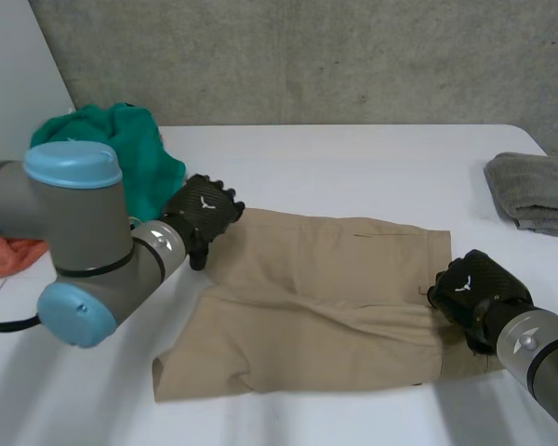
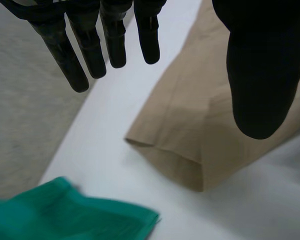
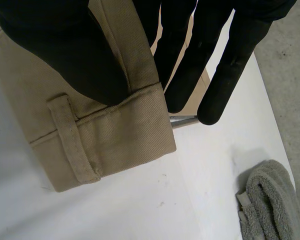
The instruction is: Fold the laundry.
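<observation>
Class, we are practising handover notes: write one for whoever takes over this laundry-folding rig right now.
Left hand: open, fingers straight over the far leg hem of the shorts, not gripping it.
Right hand: shut on the shorts' waistband, pinched between thumb and fingers.
The shorts lie spread on the table, legs apart.
Green cloth and orange cloth sit by the left arm, and a grey towel at the far right.
Done: no fold visible in the shorts yet.
Left: probably grip the hem, fold the shorts, then the other pieces.
</observation>
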Motion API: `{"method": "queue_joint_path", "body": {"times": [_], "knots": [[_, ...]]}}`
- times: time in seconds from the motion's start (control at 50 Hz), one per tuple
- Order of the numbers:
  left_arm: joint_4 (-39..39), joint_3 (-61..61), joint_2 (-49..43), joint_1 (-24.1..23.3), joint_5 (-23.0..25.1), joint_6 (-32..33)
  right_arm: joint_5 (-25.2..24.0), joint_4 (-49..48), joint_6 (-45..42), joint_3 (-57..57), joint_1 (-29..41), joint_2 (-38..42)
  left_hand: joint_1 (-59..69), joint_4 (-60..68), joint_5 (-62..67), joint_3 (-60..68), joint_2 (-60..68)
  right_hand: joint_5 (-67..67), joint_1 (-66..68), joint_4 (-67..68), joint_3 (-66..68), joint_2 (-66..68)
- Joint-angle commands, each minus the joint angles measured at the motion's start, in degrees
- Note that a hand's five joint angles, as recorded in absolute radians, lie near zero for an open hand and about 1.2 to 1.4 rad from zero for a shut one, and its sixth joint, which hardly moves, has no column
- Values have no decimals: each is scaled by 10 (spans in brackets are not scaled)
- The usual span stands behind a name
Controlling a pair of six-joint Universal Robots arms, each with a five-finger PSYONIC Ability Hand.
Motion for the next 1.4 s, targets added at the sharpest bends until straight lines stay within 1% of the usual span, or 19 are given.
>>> {"method": "queue_joint_path", "body": {"times": [0.02, 0.08, 0.12, 0.16, 0.18, 0.2, 0.24, 0.26, 0.32, 0.64, 0.68, 0.7, 0.78, 0.9, 0.94, 1.02, 1.1, 1.24, 1.4], "knots": [[-22, 67, -102, 20, 60, -2, 0, -6, 0, 10, -4, -3, 60, 60, 58, 62, 61, 117, 164, 111, 116, 125], [-25, 73, -119, 21, 59, 2, 0, -10, 0, 14, -4, -3, 105, 105, 104, 107, 107, 117, 164, 111, 116, 125], [-26, 74, -128, 23, 55, 1, 0, -17, 0, 15, -4, -3, 209, 209, 208, 211, 211, 117, 164, 111, 116, 125], [-27, 73, -130, 26, 51, 0, 0, -22, 0, 16, -4, -3, 367, 367, 365, 369, 368, 117, 164, 111, 116, 125], [-28, 69, -128, 27, 41, -1, 0, -25, 0, 16, -4, -3, 543, 543, 541, 545, 544, 117, 164, 111, 116, 125], [-28, 67, -128, 26, 33, -2, 0, -27, 0, 16, -4, -4, 589, 589, 588, 591, 591, 117, 164, 111, 116, 125], [-25, 61, -123, 20, 12, -5, 0, -29, 0, 15, -5, -5, 590, 590, 588, 592, 591, 117, 164, 111, 116, 125], [-25, 49, -109, 19, -12, -9, 0, -29, 0, 15, -5, -6, 590, 590, 588, 592, 591, 117, 164, 111, 116, 125], [-22, 5, -45, 16, -34, -15, 0, -29, 0, 15, -4, -7, 590, 590, 588, 592, 591, 117, 164, 111, 116, 125], [-18, -157, 67, 16, -55, -9, 0, -29, 0, 23, -3, -7, 578, 578, 577, 580, 580, 117, 164, 111, 116, 125], [-18, -166, 78, 15, -55, -9, 0, -30, 1, 23, -3, -7, 511, 511, 510, 513, 513, 117, 164, 111, 116, 125], [-18, -178, 92, 15, -55, -9, 0, -29, 1, 23, -3, -7, 409, 409, 408, 411, 411, 117, 164, 111, 116, 125], [-16, -195, 128, 15, -55, -15, 0, -30, 2, 24, -3, -10, 165, 165, 163, 167, 166, 117, 164, 111, 116, 125], [-23, -214, 186, 5, -55, -35, 0, -30, 2, 23, -3, -22, 95, 95, 94, 97, 97, 117, 164, 111, 116, 125], [-28, -216, 199, -14, -53, -61, 0, -32, 2, 23, -3, -22, 90, 90, 89, 92, 92, 117, 164, 111, 116, 125], [-46, -217, 205, -54, -51, -107, 0, -42, 2, 25, -3, -27, 89, 89, 87, 91, 90, 117, 164, 111, 116, 125], [-51, -216, 190, -72, -49, -126, 0, -48, 2, 27, -3, -29, 92, 92, 90, 94, 93, 117, 164, 111, 116, 125], [-43, -184, 98, -75, -55, -125, 0, -48, 2, 28, -3, -30, 127, 127, 125, 129, 129, 117, 164, 111, 116, 125], [-38, -175, 84, -78, -56, -125, -1, -47, 2, 30, -5, -43, 194, 195, 193, 197, 196, 117, 164, 111, 116, 125]]}}
